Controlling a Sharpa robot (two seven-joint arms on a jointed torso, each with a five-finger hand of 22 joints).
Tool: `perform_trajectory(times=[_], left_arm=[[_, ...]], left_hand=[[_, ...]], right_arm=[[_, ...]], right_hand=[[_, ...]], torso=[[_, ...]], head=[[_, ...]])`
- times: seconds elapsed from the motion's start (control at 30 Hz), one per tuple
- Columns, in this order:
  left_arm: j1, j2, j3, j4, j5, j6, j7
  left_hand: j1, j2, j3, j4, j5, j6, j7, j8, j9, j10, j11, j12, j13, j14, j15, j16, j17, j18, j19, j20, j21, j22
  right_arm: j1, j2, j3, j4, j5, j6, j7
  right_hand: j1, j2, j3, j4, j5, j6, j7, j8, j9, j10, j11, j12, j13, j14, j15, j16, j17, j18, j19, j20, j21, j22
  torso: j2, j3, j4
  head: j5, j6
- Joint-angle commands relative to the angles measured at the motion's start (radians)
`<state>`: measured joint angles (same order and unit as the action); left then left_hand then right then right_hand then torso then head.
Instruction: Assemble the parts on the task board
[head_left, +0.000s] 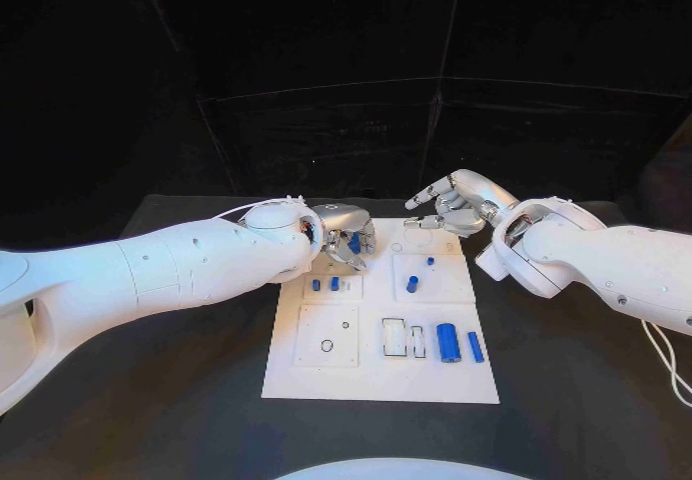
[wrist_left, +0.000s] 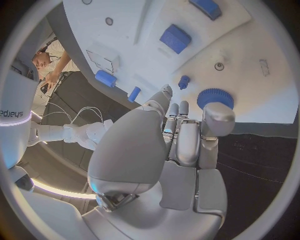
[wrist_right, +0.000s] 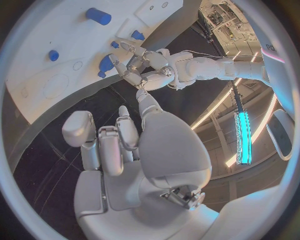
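Near edge of board: blue cylinder and thin bar, long axes pointing away from me. Far end — my left hand, fingers still apart at a blue part; right hand beyond the board, fingers apart, idle.

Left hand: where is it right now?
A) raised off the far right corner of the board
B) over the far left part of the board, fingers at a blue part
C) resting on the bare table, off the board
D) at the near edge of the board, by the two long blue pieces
B: in the head view the left hand is over the far left part of the board, fingers still apart at a blue part; the right wrist view shows that too.
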<state>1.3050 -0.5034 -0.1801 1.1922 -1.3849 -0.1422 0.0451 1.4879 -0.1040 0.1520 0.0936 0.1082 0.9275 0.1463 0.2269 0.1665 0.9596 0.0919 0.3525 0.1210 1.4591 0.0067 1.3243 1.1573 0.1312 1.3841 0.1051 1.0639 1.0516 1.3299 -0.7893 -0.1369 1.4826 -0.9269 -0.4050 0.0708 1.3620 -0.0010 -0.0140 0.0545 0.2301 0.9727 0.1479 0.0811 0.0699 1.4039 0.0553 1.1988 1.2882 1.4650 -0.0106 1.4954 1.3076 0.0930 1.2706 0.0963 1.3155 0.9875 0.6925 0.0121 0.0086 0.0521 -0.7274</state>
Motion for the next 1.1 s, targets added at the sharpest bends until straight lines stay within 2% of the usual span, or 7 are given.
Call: perform_trajectory(times=[0.03, 0.4, 0.57, 1.1], left_arm=[[0.002, 0.002, 0.001, 0.001, -0.045, 0.028, 0.004], [0.001, -0.005, 0.001, 0.009, -0.069, 0.067, -0.029], [0.001, -0.004, 0.001, 0.007, -0.08, 0.077, -0.043], [-0.006, 0.018, 0.001, -0.03, -0.09, 0.091, -0.058]], left_hand=[[-0.011, 0.0, -0.001, -0.006, 0.0, 0.012, 0.0, -0.004, -0.003, 0.01, -0.001, -0.007, -0.004, 0.023, -0.003, 0.007, -0.001, -0.013, 0.009, -0.001, 0.01, 0.007], [-0.016, 0.001, 0.006, -0.009, 0.001, 0.036, -0.006, -0.008, -0.01, 0.04, -0.007, -0.015, -0.016, 0.028, -0.009, 0.009, -0.011, -0.017, 0.022, -0.006, 0.034, 0.03], [-0.016, 0.003, 0.012, -0.011, 0.002, 0.043, -0.008, -0.01, -0.014, 0.053, -0.01, -0.018, -0.021, 0.029, -0.011, 0.007, -0.017, -0.019, 0.027, -0.008, 0.044, 0.04], [-0.011, 0.019, 0.052, -0.016, 0.004, 0.066, -0.01, -0.019, -0.025, 0.083, -0.014, -0.038, -0.037, 0.03, -0.016, 0.006, -0.032, -0.022, 0.033, -0.013, 0.055, 0.051]], right_arm=[[0.002, 0.001, 0.001, 0.002, 0.002, -0.008, 0.007], [0.002, 0.0, 0.001, 0.002, 0.002, -0.008, 0.007], [0.002, 0.001, 0.001, 0.002, 0.002, -0.007, 0.007], [0.002, 0.004, 0.001, 0.001, 0.002, -0.007, 0.007]], right_hand=[[0.001, 0.007, -0.004, -0.004, 0.001, 0.005, 0.0, -0.006, -0.001, -0.007, 0.002, 0.0, 0.001, 0.072, -0.004, -0.005, 0.109, 0.016, -0.007, -0.002, -0.005, -0.001], [0.001, 0.007, -0.004, -0.004, 0.001, 0.005, 0.0, -0.006, -0.001, -0.007, 0.002, 0.0, 0.001, 0.072, -0.004, -0.005, 0.109, 0.016, -0.007, -0.002, -0.005, -0.001], [0.001, 0.007, -0.004, -0.004, 0.001, 0.005, 0.0, -0.006, -0.001, -0.007, 0.002, 0.0, 0.001, 0.072, -0.004, -0.005, 0.109, 0.016, -0.007, -0.002, -0.005, -0.001], [0.001, 0.007, -0.004, -0.004, 0.001, 0.005, 0.0, -0.006, -0.001, -0.007, 0.002, 0.0, 0.001, 0.072, -0.004, -0.005, 0.109, 0.016, -0.007, -0.002, -0.005, -0.001]], torso=[[0.0, 0.0, 0.0004], [0.0, -0.0004, 0.0016], [0.0, 0.0002, 0.0], [0.0, 0.0005, 0.0002]], head=[[0.001, -0.001], [0.0, -0.003], [0.001, -0.003], [0.0, -0.005]])
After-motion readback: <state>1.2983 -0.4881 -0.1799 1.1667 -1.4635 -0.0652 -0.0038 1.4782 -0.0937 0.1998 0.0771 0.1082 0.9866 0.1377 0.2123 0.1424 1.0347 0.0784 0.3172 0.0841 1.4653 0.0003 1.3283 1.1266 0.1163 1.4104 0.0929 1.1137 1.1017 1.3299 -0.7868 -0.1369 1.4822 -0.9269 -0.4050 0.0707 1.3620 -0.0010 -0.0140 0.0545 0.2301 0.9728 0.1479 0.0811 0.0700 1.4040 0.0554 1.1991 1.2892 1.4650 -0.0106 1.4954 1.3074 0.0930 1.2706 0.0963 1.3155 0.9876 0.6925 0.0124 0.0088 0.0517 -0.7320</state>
